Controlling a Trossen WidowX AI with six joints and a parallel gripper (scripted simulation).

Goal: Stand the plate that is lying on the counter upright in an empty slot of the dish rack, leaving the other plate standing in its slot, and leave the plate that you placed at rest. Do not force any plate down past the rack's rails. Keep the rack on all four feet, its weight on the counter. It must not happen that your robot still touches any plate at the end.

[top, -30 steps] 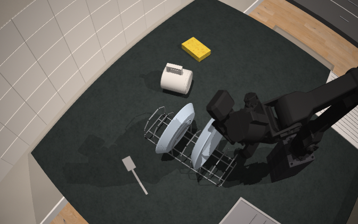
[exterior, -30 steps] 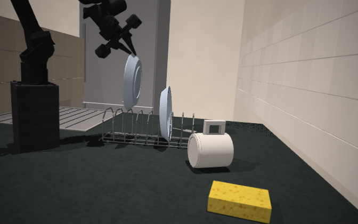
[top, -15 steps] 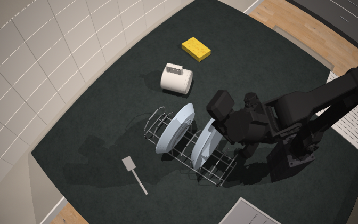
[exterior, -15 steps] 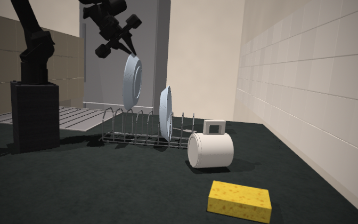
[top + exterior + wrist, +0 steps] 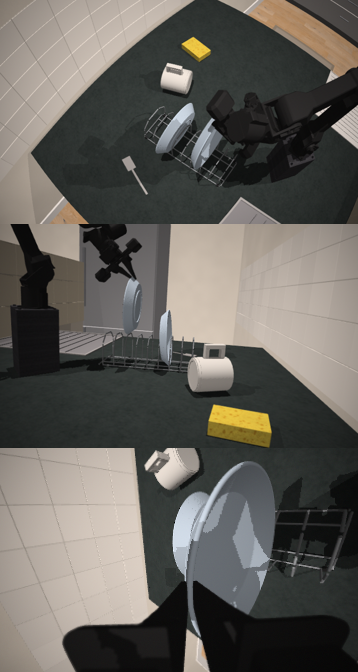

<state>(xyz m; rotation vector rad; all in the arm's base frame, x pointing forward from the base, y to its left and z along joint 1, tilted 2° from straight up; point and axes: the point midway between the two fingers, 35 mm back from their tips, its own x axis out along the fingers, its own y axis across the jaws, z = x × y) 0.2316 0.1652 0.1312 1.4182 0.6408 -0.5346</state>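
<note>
My gripper (image 5: 132, 276) is shut on the top rim of a pale blue plate (image 5: 132, 305) and holds it on edge above the wire dish rack (image 5: 147, 353). The plate's lower edge hangs just above the tops of the rack's wires, near the end closer to my base. In the overhead view the held plate (image 5: 206, 144) sits over the rack (image 5: 190, 149) beside my wrist. In the wrist view the fingers pinch the plate's rim (image 5: 235, 540). A second pale blue plate (image 5: 165, 337) (image 5: 176, 128) stands tilted in a slot further along the rack.
A white mug (image 5: 211, 372) lies on its side beside the rack's far end. A yellow sponge (image 5: 239, 424) lies further out. A grey spatula (image 5: 133, 173) lies on the counter on the rack's other side. A ribbed drainboard (image 5: 66, 341) is behind the rack, by my base (image 5: 34, 341).
</note>
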